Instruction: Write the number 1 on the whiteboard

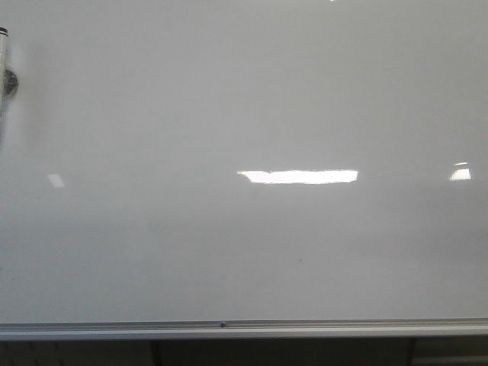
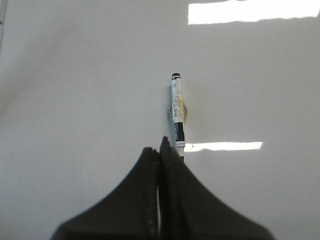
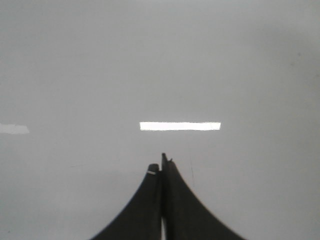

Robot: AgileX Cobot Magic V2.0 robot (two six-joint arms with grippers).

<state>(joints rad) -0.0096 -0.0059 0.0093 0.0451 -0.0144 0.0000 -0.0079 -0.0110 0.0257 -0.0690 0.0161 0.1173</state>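
The whiteboard (image 1: 229, 91) is glossy white and fills the front view. No clear black stroke of the number 1 shows on it. A white marker pen (image 2: 177, 112) with black bands lies flat on the board; it also shows at the left edge of the front view (image 1: 3, 69). My left gripper (image 2: 160, 145) is shut and empty, its tips just short of the pen's near end, which passes beside one finger. My right gripper (image 3: 161, 162) is shut and empty over bare board (image 3: 160, 60). A faint thin line (image 3: 190, 167) lies beside its tips.
The board's silver metal lower edge (image 1: 244, 328) runs across the front, with a dark gap below it. Bright light reflections (image 1: 297, 176) lie on the board. Neither arm shows in the front view.
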